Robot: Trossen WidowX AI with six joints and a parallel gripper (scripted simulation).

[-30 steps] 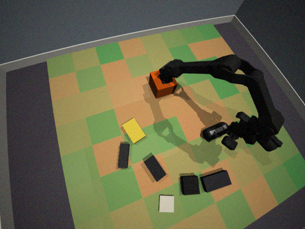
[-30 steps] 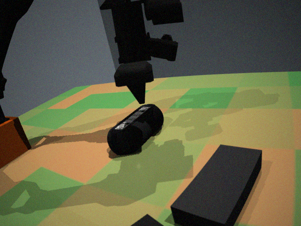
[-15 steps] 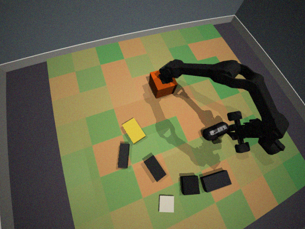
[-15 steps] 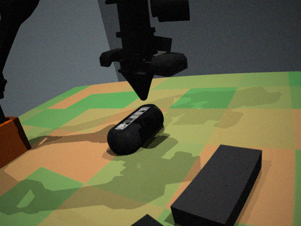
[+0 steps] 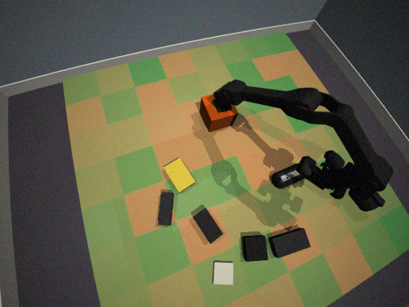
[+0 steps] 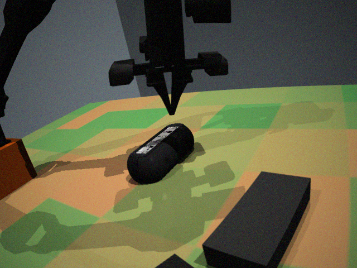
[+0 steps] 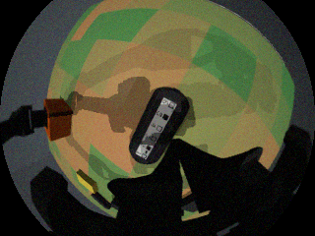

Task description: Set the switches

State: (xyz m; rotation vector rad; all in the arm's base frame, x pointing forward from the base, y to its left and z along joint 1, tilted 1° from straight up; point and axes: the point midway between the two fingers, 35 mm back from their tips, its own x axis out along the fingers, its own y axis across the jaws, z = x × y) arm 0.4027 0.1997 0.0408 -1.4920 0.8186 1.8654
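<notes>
The dark controller unit (image 5: 278, 180) (image 6: 155, 164) (image 7: 170, 129) is a rounded, capsule-like body lying on the bench with its white label (image 5: 289, 175) (image 6: 158, 139) (image 7: 158, 128) facing up. In the wrist view the label shows a row of small squares; the second from the far end and one near the near end look filled, others look empty, and some are blurred or shaded. The switches are hidden beneath. My gripper (image 6: 172, 114) (image 7: 175, 142) is shut and empty, its fingertips together above and behind the unit in the exterior view, not touching it.
An orange block (image 5: 218, 115) (image 6: 13, 164) (image 7: 58, 129) stands under the arm's base. A yellow slab (image 5: 179, 174) (image 7: 86, 181), dark blocks (image 5: 165, 208) (image 5: 208, 225) (image 5: 254, 247) (image 5: 289, 242) and a white square (image 5: 223, 273) lie about. A large dark block (image 6: 259, 213) is near the exterior camera.
</notes>
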